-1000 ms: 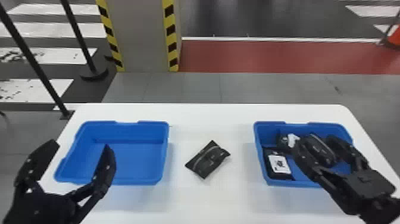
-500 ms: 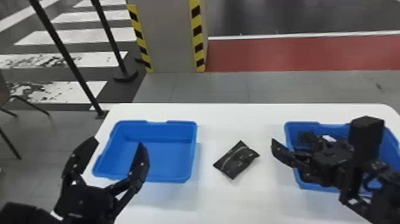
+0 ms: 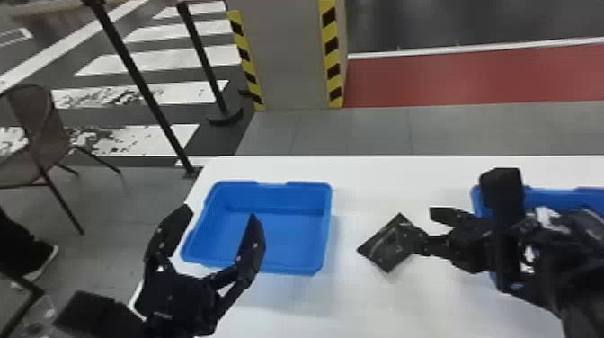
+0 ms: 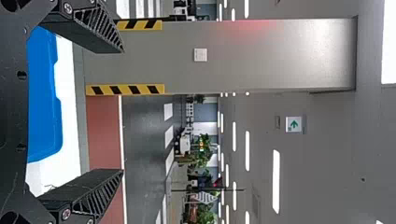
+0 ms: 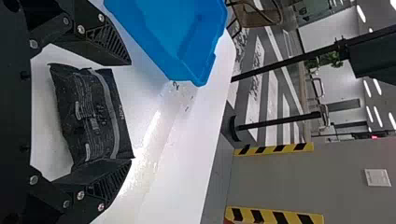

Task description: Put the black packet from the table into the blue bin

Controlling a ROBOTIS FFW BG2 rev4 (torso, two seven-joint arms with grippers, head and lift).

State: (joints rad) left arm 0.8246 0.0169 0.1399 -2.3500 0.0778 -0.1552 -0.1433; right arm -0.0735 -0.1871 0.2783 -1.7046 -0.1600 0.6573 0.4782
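While the black packet (image 3: pixel 384 247) lies flat on the white worktop (image 3: pixel 359 305) between the two blue bins, the right end effector (image 3: pixel 422 227) is much the nearer, just at the packet's right-hand side. From this end effector the packet lies to the robot's left; its long axis runs diagonally, near-left to far-right. Right wrist view: fingers apart, the packet's length spanning much of the gap, one finger beside or against an end; contact cannot be told. Pose: the right arm comes in low from the right across the right-hand bin (image 3: pixel 476 197), its end effector directed leftward. Left end effector (image 3: pixel 220 213) is parked at the near-left of the left-hand bin (image 3: pixel 310 197), fingers apart, pointing forward. Judgement: step in hand is lining up the grasp; closing along the long axis could buckle the soft pack, so a slight wrist turn may help. Left-hand bin is the probable target.
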